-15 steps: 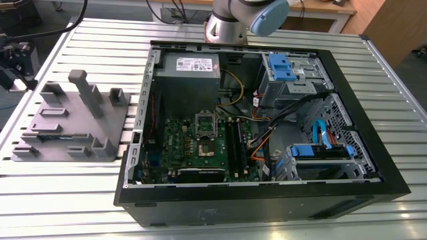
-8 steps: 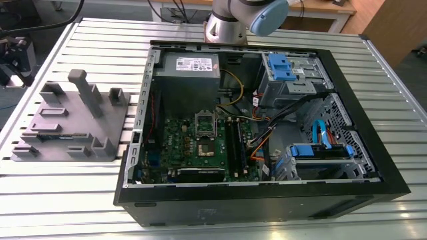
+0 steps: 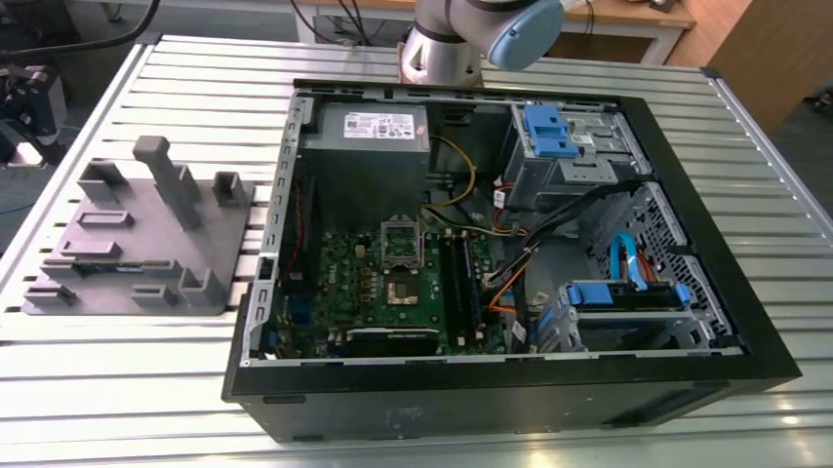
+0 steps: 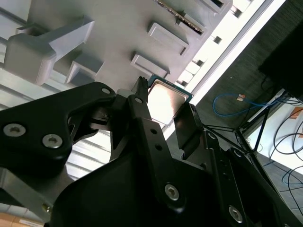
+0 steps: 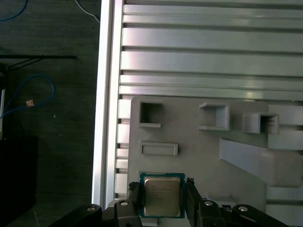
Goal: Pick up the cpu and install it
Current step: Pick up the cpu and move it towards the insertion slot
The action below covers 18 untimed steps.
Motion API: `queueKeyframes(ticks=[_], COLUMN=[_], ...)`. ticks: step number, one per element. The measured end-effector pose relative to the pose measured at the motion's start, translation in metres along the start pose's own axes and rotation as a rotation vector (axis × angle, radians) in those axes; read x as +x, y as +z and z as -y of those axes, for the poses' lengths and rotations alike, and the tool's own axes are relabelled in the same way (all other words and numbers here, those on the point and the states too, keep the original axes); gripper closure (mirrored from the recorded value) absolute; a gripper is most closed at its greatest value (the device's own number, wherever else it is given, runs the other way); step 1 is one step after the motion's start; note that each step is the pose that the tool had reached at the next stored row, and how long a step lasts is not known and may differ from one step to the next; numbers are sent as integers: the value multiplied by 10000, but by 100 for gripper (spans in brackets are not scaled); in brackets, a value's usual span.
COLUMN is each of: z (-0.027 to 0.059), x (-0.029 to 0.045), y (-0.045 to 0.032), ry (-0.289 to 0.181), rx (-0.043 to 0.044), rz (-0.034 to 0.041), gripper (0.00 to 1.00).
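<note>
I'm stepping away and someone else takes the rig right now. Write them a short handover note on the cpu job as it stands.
Gripper: closed on the cpu in both wrist views.
Cpu: held in the gripper above the edge of the grey fixture, which stands on the slatted table beside the open computer case.
Socket: on the motherboard inside the case, looks empty.
Done: gripper is at the cpu.
Left: cpu not yet installed.
</note>
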<state>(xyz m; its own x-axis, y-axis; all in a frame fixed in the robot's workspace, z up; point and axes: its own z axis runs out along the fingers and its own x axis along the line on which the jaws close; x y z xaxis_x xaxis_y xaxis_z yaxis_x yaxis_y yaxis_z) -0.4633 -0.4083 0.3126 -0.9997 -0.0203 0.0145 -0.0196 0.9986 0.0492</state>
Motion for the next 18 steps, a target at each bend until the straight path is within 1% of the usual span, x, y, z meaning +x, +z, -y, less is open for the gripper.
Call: queueKeyframes(ticks=[13,18], z=[-1,-3], x=[0,1], y=[-25,-53], ry=[0,1], rx=[0,1], rz=[-1,-2], gripper=[53,53])
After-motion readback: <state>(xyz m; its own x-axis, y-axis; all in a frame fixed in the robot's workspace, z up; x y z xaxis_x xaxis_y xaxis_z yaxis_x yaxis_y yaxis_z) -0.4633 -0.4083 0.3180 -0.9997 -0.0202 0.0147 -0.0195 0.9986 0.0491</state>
